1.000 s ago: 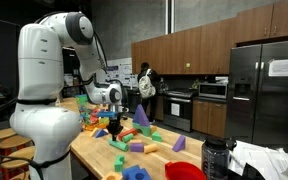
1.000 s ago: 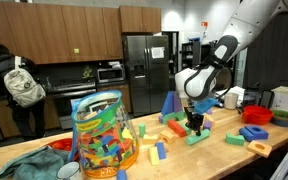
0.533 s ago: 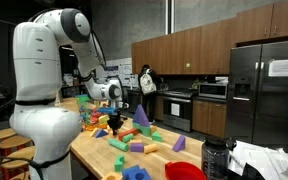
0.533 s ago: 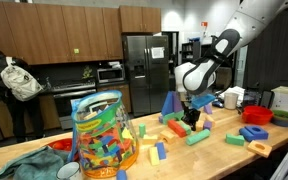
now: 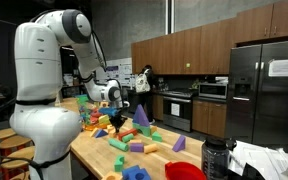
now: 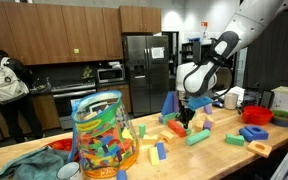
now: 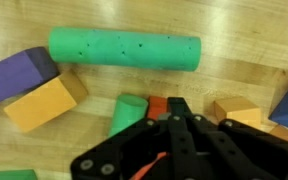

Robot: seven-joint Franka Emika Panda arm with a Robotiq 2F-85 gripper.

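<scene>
Jaws pressed together and empty, the tool [image 7: 176,108] hangs low over the tabletop [image 7: 239,80], apparently lining up on a red block [image 7: 156,104] near a green cylinder [image 7: 124,50]; a grasp would first need the jaws spread around it.

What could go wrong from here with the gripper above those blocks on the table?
The shut gripper is above a red block and a small green block, so a downward move would probably bump them. The long green cylinder lies on its side just beyond; a nudge might set it rolling across the wooden table.
</scene>
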